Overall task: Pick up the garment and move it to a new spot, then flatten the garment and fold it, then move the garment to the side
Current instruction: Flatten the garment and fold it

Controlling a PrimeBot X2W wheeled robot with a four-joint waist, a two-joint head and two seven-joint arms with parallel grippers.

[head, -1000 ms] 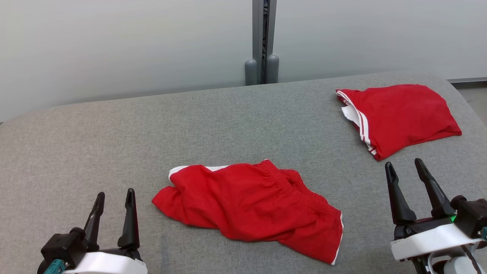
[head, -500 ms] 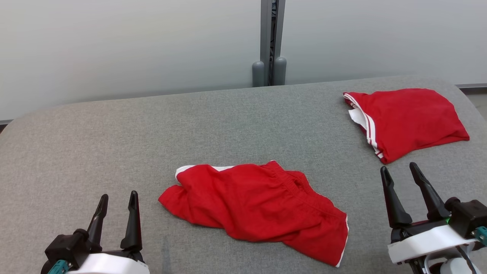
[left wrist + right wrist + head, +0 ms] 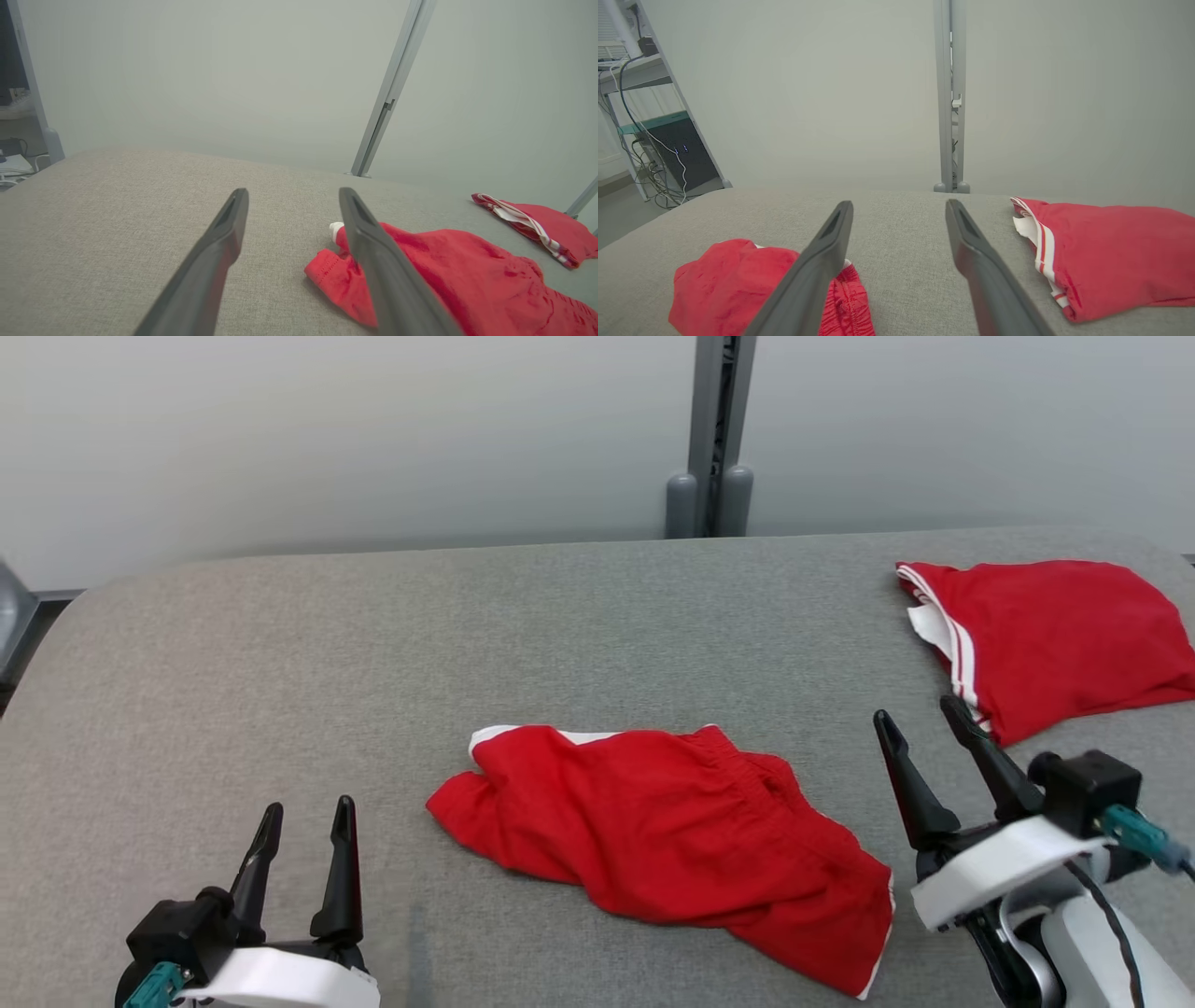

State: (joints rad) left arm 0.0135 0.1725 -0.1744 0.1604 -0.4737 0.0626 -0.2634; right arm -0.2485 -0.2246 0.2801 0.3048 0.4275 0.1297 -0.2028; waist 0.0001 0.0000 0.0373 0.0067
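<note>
With left pincer (image 3: 309, 805) and right pincer (image 3: 915, 709) spread empty flanking the crumpled red shorts (image 3: 663, 859) at mid-tabletop (image 3: 560, 635), a shallow pinch may lift one layer only, or snag the nearby folded red garment (image 3: 1055, 635).

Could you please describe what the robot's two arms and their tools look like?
The left tool and right tool each have two long, tapering black fingers on a black block, backed by a white wrist shell. A teal plug sticks out beside each block, and a black cable runs down the right arm's pale grey forearm.
</note>
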